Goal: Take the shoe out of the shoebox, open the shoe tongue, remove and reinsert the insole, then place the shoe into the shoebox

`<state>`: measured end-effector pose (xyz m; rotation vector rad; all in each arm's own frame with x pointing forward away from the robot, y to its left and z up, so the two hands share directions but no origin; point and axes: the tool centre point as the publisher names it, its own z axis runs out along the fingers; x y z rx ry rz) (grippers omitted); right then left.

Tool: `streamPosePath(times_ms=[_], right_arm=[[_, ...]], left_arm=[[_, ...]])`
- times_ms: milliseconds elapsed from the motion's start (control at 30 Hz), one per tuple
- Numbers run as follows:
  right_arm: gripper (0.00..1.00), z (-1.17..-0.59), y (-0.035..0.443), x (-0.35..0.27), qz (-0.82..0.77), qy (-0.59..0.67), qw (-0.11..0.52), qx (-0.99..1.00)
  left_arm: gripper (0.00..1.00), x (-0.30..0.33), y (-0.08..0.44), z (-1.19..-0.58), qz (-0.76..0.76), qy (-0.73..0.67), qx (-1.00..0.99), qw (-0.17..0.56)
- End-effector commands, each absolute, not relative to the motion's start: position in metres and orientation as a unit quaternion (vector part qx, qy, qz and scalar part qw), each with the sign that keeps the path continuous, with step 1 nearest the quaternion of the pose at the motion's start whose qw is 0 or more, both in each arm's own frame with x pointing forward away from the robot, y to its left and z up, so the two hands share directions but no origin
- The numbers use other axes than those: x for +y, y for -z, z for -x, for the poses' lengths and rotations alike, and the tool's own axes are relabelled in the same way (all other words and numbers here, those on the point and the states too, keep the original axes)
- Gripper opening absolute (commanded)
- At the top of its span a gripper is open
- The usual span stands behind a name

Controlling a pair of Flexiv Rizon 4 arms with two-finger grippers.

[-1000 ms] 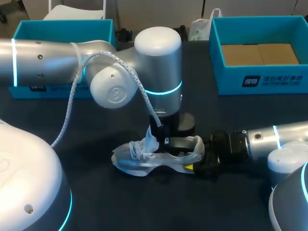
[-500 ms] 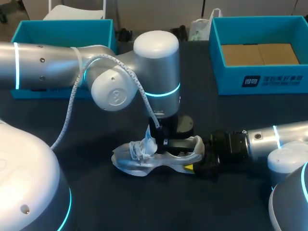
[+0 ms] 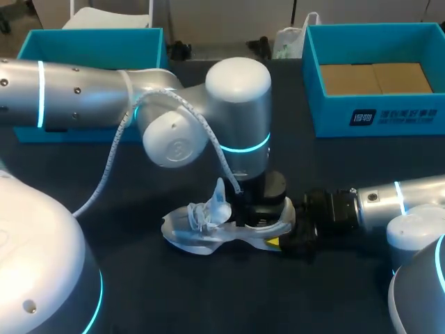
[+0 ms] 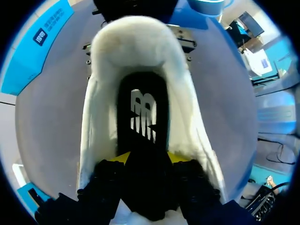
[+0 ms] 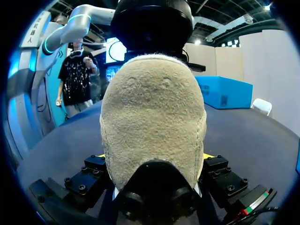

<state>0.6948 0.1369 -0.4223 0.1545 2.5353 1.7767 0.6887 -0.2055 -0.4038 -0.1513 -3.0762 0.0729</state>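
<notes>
A white shoe (image 3: 201,233) lies on its sole on the dark table, toe to the left, tongue (image 3: 220,196) standing up. My left gripper (image 3: 259,212) points down into the shoe's opening. In the left wrist view its yellow-tipped fingers (image 4: 123,158) stand apart over the black insole (image 4: 143,117), which lies flat inside the shoe (image 4: 136,47); the left gripper (image 4: 149,159) is open. My right gripper (image 3: 288,236) comes in from the right and is shut on the heel; the beige heel (image 5: 154,117) fills the space between the right gripper's (image 5: 154,157) fingers.
A teal shoebox (image 3: 334,115) with a brown bottom stands at the back right. A second teal box (image 3: 90,40) stands at the back left, partly behind my left arm. A white cable hangs along the left arm (image 3: 104,146).
My left arm has shifted right and lower, from the tongue to the shoe's opening, and its fingers have spread. The shoe and the right gripper have stayed put.
</notes>
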Motion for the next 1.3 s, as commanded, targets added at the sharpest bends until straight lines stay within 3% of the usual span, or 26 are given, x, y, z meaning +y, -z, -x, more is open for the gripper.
streamPosePath(times_ms=[33,267,467,600,700,1300], right_arm=[[0.0,-0.695,0.423,0.139,-0.05,-0.57,0.02,0.82],[0.0,-0.695,0.423,0.139,-0.05,-0.57,0.02,0.82],[0.0,-0.695,0.423,0.139,-0.05,-0.57,0.02,0.82],[0.0,-0.695,0.423,0.139,-0.05,-0.57,0.02,0.82],[0.0,-0.695,0.423,0.139,-0.05,-0.57,0.02,0.82],[0.0,-0.695,0.423,0.139,-0.05,-0.57,0.02,0.82]], left_arm=[[0.45,-0.212,0.413,-0.689,0.048,-0.014,-0.999,0.0],[0.46,-0.212,0.424,-0.697,0.044,-0.003,-0.999,-0.028],[0.38,-0.21,0.427,-0.717,0.024,0.003,-0.999,-0.046],[0.26,-0.209,0.426,-0.727,0.014,0.008,-0.999,-0.052],[0.0,-0.206,0.422,-0.729,0.014,0.004,-0.999,-0.049],[0.0,-0.189,0.371,-0.704,0.04,-0.092,-0.994,0.042]])
